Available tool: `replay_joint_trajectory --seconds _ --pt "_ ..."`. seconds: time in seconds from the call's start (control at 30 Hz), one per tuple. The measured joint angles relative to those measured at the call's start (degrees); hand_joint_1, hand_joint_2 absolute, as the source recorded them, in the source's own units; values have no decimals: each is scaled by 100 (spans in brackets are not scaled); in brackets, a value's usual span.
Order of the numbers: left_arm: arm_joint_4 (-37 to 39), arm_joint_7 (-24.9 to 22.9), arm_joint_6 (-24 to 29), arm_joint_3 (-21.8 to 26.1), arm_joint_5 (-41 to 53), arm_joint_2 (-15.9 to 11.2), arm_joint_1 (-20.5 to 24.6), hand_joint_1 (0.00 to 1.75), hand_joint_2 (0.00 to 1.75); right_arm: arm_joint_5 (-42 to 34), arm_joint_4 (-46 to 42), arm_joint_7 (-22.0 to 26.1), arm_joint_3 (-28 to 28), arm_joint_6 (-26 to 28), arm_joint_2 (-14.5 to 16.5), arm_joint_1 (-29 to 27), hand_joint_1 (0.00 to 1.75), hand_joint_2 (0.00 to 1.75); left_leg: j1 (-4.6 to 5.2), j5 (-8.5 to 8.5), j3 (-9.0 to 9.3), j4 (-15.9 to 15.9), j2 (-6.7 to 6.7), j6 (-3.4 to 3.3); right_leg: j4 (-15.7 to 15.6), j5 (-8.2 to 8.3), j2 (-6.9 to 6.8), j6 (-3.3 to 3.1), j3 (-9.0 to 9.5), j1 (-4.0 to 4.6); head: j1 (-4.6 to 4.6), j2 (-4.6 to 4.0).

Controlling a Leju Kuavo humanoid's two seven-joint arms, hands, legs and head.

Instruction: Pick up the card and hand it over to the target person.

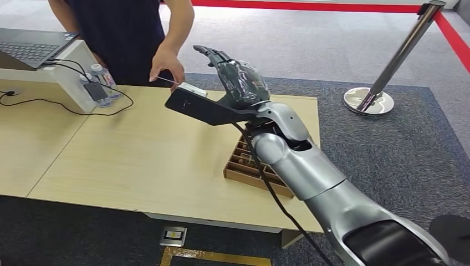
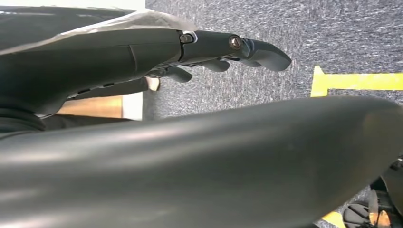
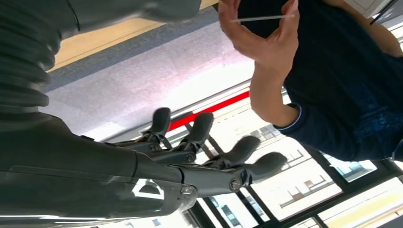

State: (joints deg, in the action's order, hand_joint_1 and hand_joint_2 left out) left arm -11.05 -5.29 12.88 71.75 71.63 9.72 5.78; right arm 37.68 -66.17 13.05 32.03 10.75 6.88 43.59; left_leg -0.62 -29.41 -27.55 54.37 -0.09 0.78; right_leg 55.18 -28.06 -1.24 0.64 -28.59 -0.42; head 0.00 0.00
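- The card [image 1: 166, 81] is a thin white sliver seen edge-on, pinched between the fingers of the person's hand [image 1: 166, 65] above the far edge of the table [image 1: 138, 160]; the right wrist view shows the same card [image 3: 259, 19] spanning thumb and fingertips of that hand [image 3: 259, 38].
- The right hand [image 1: 239, 83] is raised above the table just beside the person's hand, fingers extended and apart, holding nothing; the right wrist view confirms the spread, empty fingers [image 3: 237, 152].
- No contact is visible between the right hand and the card; a clear gap separates them in the right wrist view.
- A flat black plate [image 1: 205, 108] projects from the right wrist toward the person, and a small white box [image 1: 193, 90] sits at its tip.
- The person [image 1: 124, 33], in a dark top, stands at the far side of the table.
- The left hand [image 2: 142, 52] hangs over grey carpet with a yellow floor marking [image 2: 356, 81]; its fingers appear extended and empty, though the palm side is largely hidden.
- A wooden tray [image 1: 249, 166] with compartments sits on the table's near right part, partly covered by the right arm.
- At the far left, a laptop [image 1: 30, 45] rests on a white stand, with two bottles [image 1: 102, 82] and black cables [image 1: 50, 101] beside it.
- A metal post [image 1: 388, 66] stands on the carpet at right.
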Motion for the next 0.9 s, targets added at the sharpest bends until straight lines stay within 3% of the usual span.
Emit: replay_joint_trajectory --seconds 0.2,0.33,0.5,0.6,0.77,0.83,0.9 --pt "2 -3 -14 22 -21 60 -40 0 0 -242 -2391 279 -796 530 -1007 -2186 0 175 -2 -1 12 -6 -32 -3 -23 -3 -25 5 26 2 0 0" --pt "-3 -17 5 8 -1 102 -52 0 0 -128 -3766 514 -1549 922 -1185 -3773 0 175 -1 -7 8 -5 -49 -10 -31 -7 -33 6 28 1 0 0" --pt "-23 -40 75 57 -60 140 -41 0 0 -205 -4770 637 -2554 1272 -804 -5375 0 175 2 -19 0 -1 -39 -11 -23 -11 -24 5 15 -3 0 0" --pt "-36 -34 156 173 -181 167 -40 0 0 -754 -4790 642 -3267 1136 -448 -5850 0 175 1 -21 -2 1 -32 -10 -22 -14 -15 8 10 -4 0 0" --pt "-45 3 223 268 -277 201 -79 0 0 -1342 -4172 491 -4887 402 475 -6123 0 175 1 -19 -1 -1 -16 -9 -21 -8 -2 7 6 -4 0 0" --pt "-46 -36 231 271 -270 213 -105 0 0 -1420 -3385 267 -5823 -110 818 -5984 0 175 0 -18 7 -5 -16 -9 -26 -7 -2 7 14 -3 0 0" --pt "-45 -76 239 257 -243 219 -114 0 0 -1395 -2224 192 -6748 -587 895 -5551 0 175 -3 -15 14 -10 -13 -11 -35 -2 1 7 23 0 0 0"
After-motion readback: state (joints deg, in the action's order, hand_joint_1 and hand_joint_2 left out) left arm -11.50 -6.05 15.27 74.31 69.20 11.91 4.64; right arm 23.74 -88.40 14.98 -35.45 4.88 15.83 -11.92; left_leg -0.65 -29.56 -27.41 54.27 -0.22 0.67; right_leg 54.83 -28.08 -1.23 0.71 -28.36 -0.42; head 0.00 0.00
